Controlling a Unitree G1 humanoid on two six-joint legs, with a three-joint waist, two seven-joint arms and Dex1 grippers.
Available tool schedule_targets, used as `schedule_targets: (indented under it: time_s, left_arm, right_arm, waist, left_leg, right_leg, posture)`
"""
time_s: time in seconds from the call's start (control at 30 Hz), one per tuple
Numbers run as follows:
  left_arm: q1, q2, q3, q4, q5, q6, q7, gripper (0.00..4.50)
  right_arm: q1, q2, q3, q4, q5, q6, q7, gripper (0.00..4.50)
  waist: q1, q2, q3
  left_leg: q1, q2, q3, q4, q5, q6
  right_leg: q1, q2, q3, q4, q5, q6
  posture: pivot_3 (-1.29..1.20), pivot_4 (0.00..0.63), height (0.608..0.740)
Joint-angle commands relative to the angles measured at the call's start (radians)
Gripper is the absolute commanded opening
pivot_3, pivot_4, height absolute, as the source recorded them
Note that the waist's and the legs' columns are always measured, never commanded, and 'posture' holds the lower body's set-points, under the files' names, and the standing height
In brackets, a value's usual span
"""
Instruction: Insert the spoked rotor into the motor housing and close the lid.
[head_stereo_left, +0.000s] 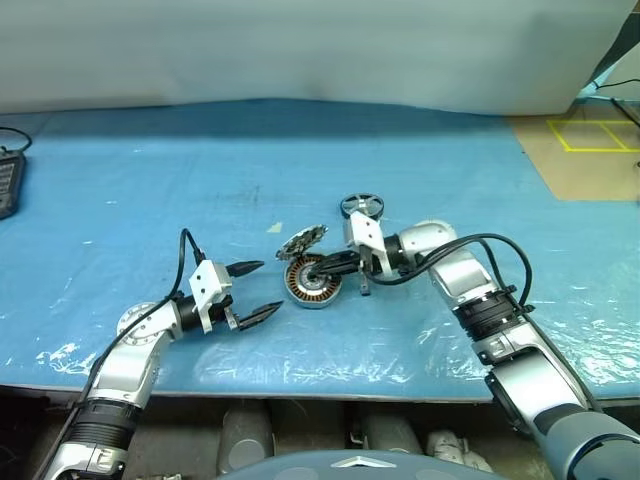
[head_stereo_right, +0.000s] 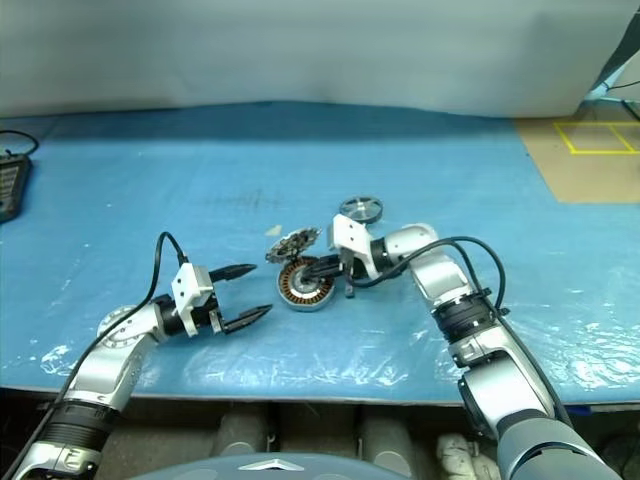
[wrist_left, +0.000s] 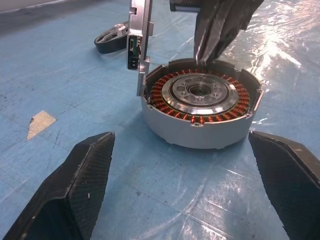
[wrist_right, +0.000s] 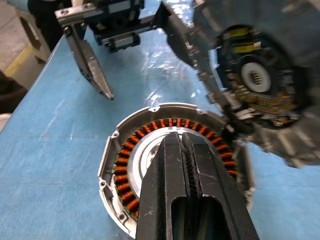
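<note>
Currently the rotor (head_stereo_left: 361, 206) is seen lying behind the open housing (head_stereo_left: 312, 281), nearest the right gripper (head_stereo_left: 322, 268), which is clamped empty; left gripper (head_stereo_left: 255, 291) wide

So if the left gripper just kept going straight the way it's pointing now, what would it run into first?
Most likely the motor housing: it sits dead ahead between the open left gripper fingers, with bare blue table between. The shut right gripper hovers over its windings, so depth permitting, the housing wall comes first.
</note>
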Motion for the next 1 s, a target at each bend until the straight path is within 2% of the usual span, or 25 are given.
schedule_targets:
  time_s: [0.03, 0.17, 0.3, 0.43, 0.57, 0.8, 1.0]
  left_arm:
    - [-0.010, 0.009, 0.009, -0.009, -0.007, -0.019, -0.008, 4.50]
    - [-0.016, 0.009, 0.009, -0.006, -0.005, -0.023, -0.009, 4.50]
    - [-0.022, 0.005, 0.007, 0.000, -0.003, -0.026, -0.009, 4.50]
    - [-0.026, 0.002, 0.005, 0.006, -0.001, -0.030, -0.008, 4.50]
    - [-0.032, 0.001, 0.004, 0.015, 0.001, -0.034, -0.007, 4.50]
    - [-0.027, -0.001, 0.006, 0.018, 0.004, -0.042, 0.000, 4.50]
    - [-0.011, -0.001, 0.010, 0.007, 0.006, -0.045, 0.012, 4.50]
  right_arm:
    - [-0.023, -0.037, -0.064, -0.042, 0.035, 0.019, -0.006, 0.02]
    - [-0.030, -0.102, -0.075, 0.019, -0.009, -0.008, -0.025, 0.02]
    - [-0.084, -0.116, -0.109, 0.150, -0.054, -0.065, -0.126, 0.02]
    - [-0.158, -0.112, -0.139, 0.276, -0.078, -0.132, -0.200, 0.94]
    - [-0.213, -0.107, -0.153, 0.368, -0.080, -0.172, -0.202, 2.36]
    - [-0.307, -0.057, -0.142, 0.599, -0.153, -0.245, -0.285, 2.36]
    - [-0.340, -0.037, -0.153, 0.673, -0.171, -0.281, -0.293, 2.36]
  waist:
    - [0.000, 0.000, 0.000]
    - [0.001, 0.000, 0.000]
    - [-0.002, 0.000, 0.000]
    - [-0.004, 0.000, 0.000]
    - [-0.002, 0.000, 0.000]
    - [-0.002, 0.000, 0.000]
    - [-0.001, 0.000, 0.000]
  left_leg:
    - [0.000, 0.000, 0.000, 0.000, 0.000, 0.000]
    - [0.000, 0.000, 0.000, 0.000, 0.000, 0.000]
    - [0.000, 0.000, 0.001, 0.000, 0.000, 0.000]
    - [0.000, -0.001, 0.002, 0.001, 0.000, 0.000]
    - [-0.002, -0.001, 0.003, 0.001, 0.000, 0.000]
    - [-0.004, 0.000, 0.004, 0.003, 0.002, 0.003]
    - [-0.006, 0.000, 0.004, 0.004, 0.002, 0.003]
  right_leg:
    - [0.000, 0.000, 0.000, 0.000, 0.000, 0.000]
    - [0.000, 0.000, 0.000, 0.000, 0.000, 0.000]
    - [0.000, 0.000, 0.000, 0.000, 0.000, 0.000]
    - [-0.003, 0.000, 0.001, 0.002, 0.000, 0.000]
    - [-0.004, 0.000, 0.002, 0.003, 0.000, 0.000]
    - [-0.006, 0.000, 0.001, 0.005, 0.000, 0.000]
    - [-0.007, 0.000, 0.001, 0.005, 0.000, 0.000]
  posture:
    - [0.00, 0.150, 0.740]
    - [0.00, 0.150, 0.740]
    - [0.00, 0.150, 0.740]
    - [0.00, 0.150, 0.740]
    - [0.00, 0.150, 0.740]
    - [0.00, 0.150, 0.740]
    - [0.00, 0.150, 0.740]
